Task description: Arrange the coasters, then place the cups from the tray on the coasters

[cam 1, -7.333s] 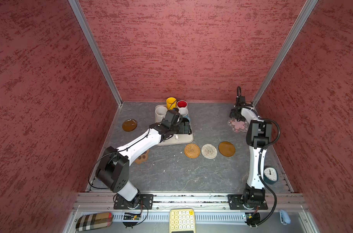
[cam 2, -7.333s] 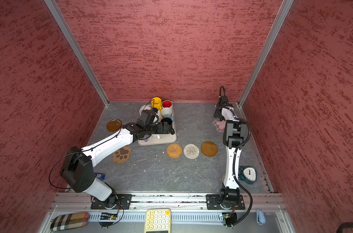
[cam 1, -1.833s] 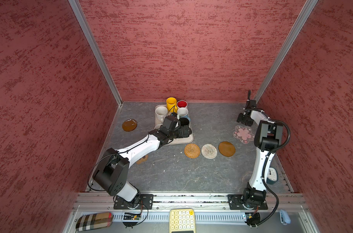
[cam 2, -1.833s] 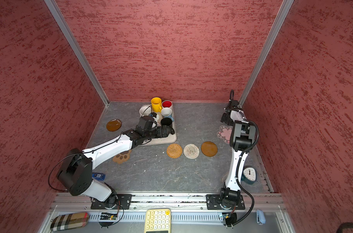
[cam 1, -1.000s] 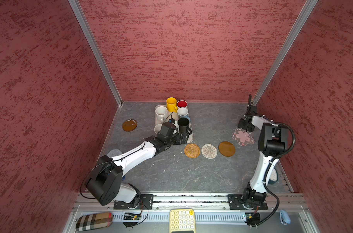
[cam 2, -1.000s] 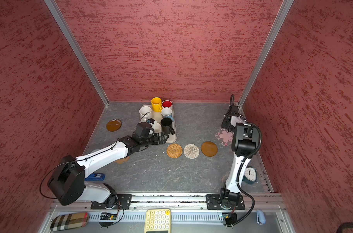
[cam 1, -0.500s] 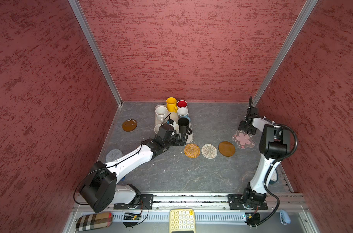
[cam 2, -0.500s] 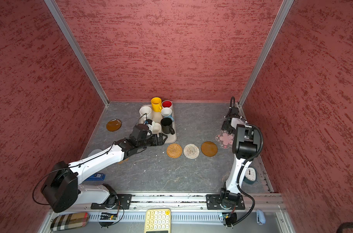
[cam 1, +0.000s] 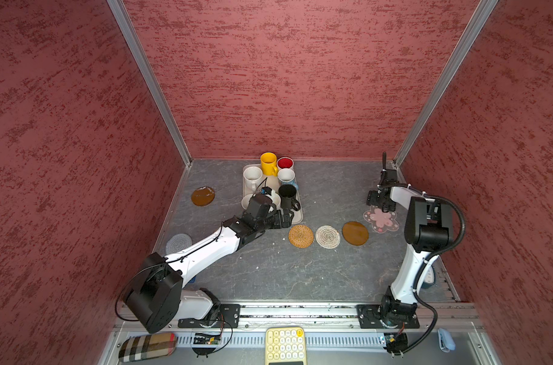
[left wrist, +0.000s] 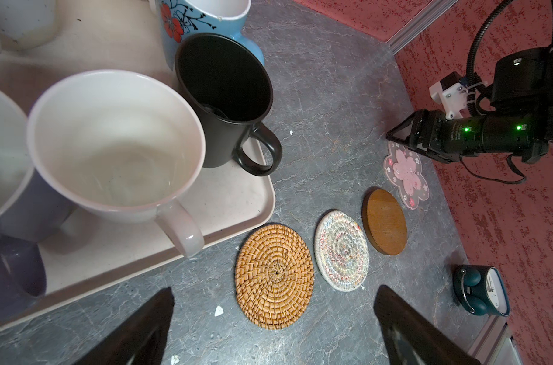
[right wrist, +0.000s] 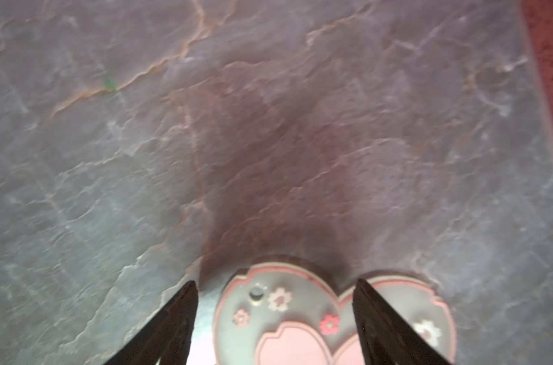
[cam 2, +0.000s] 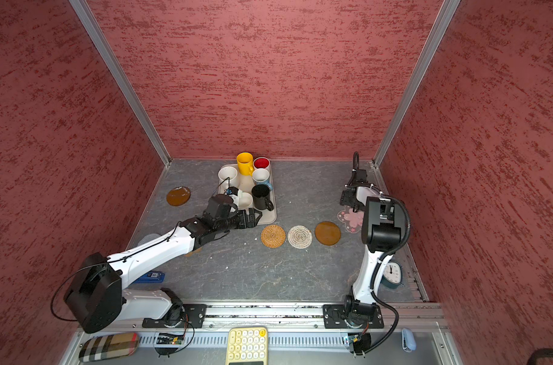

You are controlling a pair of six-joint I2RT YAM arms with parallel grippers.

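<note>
No wording can be read: in a top view, the dial numerals of the clock (cam 2: 392, 273) at lower right and the key marks of the yellow keypad (cam 2: 247, 346) at the bottom edge are too small.

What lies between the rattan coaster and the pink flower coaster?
The whitish woven coaster, then an amber-brown disc, side by side; shown in both top views and the left wrist view.

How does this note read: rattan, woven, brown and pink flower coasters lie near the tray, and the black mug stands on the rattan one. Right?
Not quite. The black mug stands on the tray, at its corner, not on the rattan coaster, which is bare. The left wrist view shows it clearly. The rest holds.
</note>
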